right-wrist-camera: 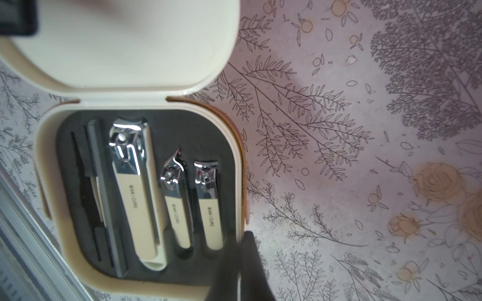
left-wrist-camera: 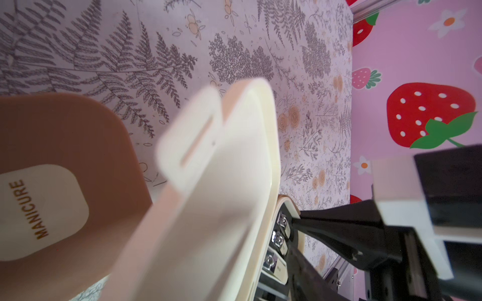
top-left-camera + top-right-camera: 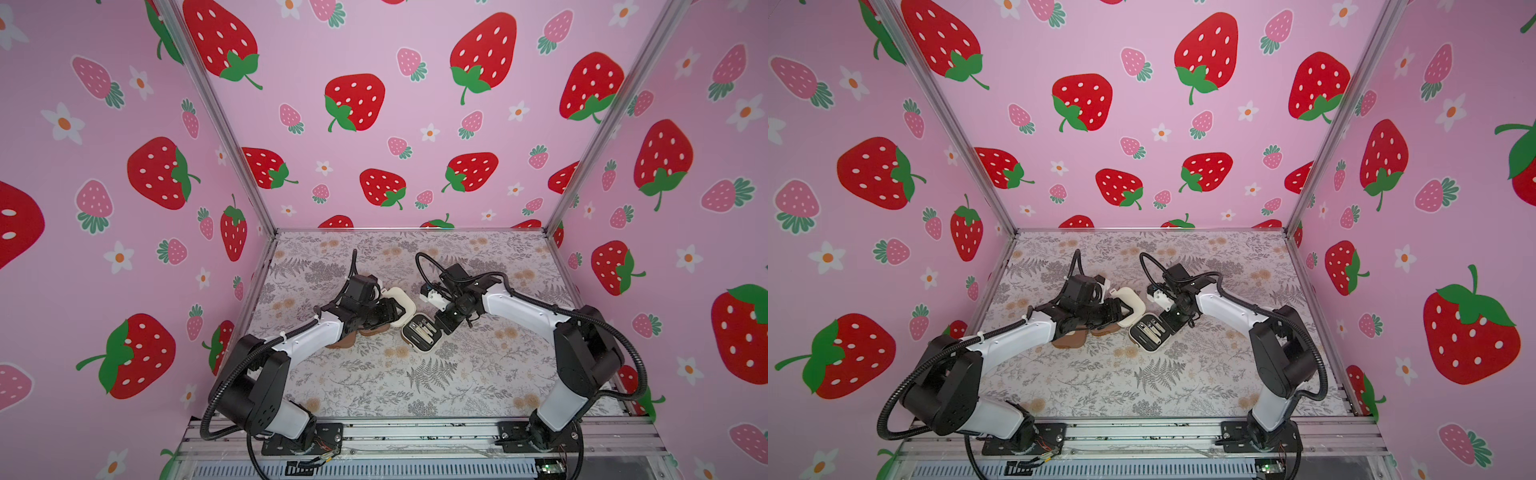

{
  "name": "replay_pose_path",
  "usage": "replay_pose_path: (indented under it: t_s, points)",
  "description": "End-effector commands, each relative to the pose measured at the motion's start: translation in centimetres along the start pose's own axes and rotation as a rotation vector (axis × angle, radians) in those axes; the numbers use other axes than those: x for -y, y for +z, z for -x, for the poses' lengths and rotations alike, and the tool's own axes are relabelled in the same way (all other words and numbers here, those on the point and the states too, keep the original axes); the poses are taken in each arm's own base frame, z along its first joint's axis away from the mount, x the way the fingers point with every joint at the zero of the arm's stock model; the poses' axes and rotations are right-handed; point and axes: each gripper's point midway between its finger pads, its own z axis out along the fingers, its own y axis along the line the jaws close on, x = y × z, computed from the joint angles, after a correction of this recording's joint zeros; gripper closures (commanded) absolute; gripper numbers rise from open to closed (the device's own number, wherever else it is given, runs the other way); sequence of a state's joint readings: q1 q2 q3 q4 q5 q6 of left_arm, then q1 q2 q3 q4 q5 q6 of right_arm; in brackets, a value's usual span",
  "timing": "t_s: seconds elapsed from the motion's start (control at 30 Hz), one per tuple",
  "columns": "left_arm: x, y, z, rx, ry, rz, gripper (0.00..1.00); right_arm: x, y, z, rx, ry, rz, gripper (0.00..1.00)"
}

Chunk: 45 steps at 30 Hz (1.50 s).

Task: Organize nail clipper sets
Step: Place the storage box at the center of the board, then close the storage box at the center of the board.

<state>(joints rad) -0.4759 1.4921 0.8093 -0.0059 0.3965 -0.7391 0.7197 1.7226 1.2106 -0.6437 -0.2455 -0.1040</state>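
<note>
The right gripper (image 1: 243, 247), jaws clenched, seems to steady the open cream case (image 1: 41, 161); the left gripper (image 3: 392, 311) is by the lid (image 3: 406, 305), its jaws part open.

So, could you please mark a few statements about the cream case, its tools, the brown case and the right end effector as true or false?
1. The cream case lies open, its lid raised. True.
2. Five clippers sit inside it. False: three clippers sit in the black insert.
3. The right end effector is shut, its tip at the cream case's rim. True.
4. The patch on the brown case reads "NAILS". False: it reads "MANICURE".
</note>
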Motion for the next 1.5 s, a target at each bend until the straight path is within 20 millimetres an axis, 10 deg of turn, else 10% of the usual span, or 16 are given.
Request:
replay_pose_path:
  t_s: [0.0,0.73,1.17,1.47]
  points:
    - [0.5,0.0,0.8,0.04,0.005,-0.037,0.34,1.2,0.2,0.5,-0.036,-0.068,-0.074,1.0]
    - [2.7,3.3,-0.2,0.034,0.093,-0.128,0.38,5.2,4.0,2.2,-0.1,-0.123,-0.226,0.91]
    - [6.2,1.9,-1.8,0.019,0.264,-0.085,0.38,7.4,-3.9,0.3,0.027,0.377,-0.414,0.44]
    - [8.8,3.8,-3.3,-0.044,0.316,-0.133,0.39,3.8,-7.3,-0.7,0.212,0.669,-0.126,0.34]
